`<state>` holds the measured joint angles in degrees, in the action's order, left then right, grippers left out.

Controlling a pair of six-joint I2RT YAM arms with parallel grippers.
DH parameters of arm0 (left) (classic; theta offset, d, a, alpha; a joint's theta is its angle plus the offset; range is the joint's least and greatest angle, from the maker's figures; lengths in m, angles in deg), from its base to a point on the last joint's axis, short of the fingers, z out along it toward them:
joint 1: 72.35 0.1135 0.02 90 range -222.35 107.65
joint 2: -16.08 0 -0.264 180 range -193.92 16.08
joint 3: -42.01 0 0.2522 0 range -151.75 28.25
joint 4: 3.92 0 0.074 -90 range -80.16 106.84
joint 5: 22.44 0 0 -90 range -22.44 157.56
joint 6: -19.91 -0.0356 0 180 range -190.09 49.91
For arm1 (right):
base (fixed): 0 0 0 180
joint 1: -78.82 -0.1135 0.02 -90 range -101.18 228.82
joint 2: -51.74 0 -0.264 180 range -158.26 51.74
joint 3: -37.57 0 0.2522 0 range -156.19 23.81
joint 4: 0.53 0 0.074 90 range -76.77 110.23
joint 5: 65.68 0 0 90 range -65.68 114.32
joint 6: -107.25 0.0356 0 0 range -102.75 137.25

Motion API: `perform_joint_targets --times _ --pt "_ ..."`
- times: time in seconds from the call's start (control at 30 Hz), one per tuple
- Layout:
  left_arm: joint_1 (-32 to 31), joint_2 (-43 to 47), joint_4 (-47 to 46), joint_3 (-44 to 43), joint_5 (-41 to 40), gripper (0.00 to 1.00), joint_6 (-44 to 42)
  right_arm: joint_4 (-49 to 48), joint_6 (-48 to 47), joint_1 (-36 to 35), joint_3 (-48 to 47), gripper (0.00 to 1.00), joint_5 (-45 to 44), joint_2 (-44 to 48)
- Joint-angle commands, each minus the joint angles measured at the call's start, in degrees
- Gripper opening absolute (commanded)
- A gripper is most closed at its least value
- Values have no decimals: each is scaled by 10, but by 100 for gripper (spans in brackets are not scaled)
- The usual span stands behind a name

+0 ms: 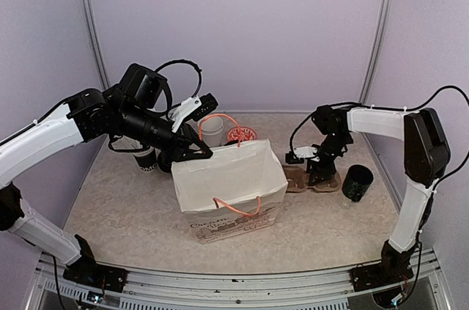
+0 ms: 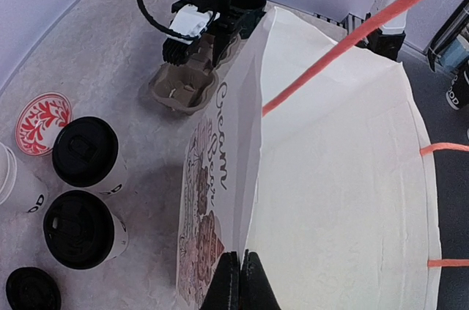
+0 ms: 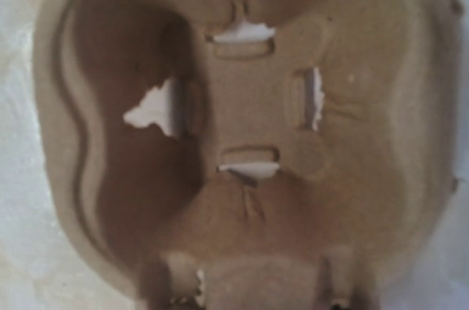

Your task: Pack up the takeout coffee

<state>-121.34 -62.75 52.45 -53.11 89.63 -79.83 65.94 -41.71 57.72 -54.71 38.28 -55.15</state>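
Lavender walls (image 1: pixel 234 31) enclose a speckled beige desk (image 1: pixel 124 215). Two white paper cups (image 2: pixel 84 152), black-lidded with black lettering near the base, stand upright side by side on it, near the white paper bag (image 1: pixel 231 185). The left fingers (image 2: pixel 229 288) are clamped on the bag's rim. The right fingers (image 1: pixel 319 171) sit at a cardboard carrier (image 3: pixel 249 119); I cannot tell whether they are parted.

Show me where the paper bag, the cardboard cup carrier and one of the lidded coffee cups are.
paper bag (image 2: pixel 212 200): left wrist view, on its printed side wall.
cardboard cup carrier (image 3: pixel 249 119): right wrist view, on its flat middle.
coffee cup (image 2: pixel 84 150): left wrist view, on its black lid.
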Motion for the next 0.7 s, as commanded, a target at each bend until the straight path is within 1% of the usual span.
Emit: perform_joint_targets --times 0.0,0.3,0.4,0.47,0.53,0.6,0.67 --pt "4 -2 -13 -8 8 0 -10 8 -12 5 -14 52 -3 -18" --pt "8 -8 -19 -1 15 0 -12 9 -7 5 -15 36 -7 -32" --pt "8 -8 -20 0 18 0 -12 3 -2 5 -13 35 -13 -31" --pt "9 -7 -21 0 18 0 -12 -6 3 5 -11 38 -17 -26" --pt "9 -6 -22 2 18 0 -12 -11 5 5 -7 38 -18 -22" --pt "9 -5 -22 3 19 0 -12 -11 7 5 -8 34 -17 -19" --pt "9 -5 -23 3 20 0 -12 -10 12 5 -9 26 -17 -17"
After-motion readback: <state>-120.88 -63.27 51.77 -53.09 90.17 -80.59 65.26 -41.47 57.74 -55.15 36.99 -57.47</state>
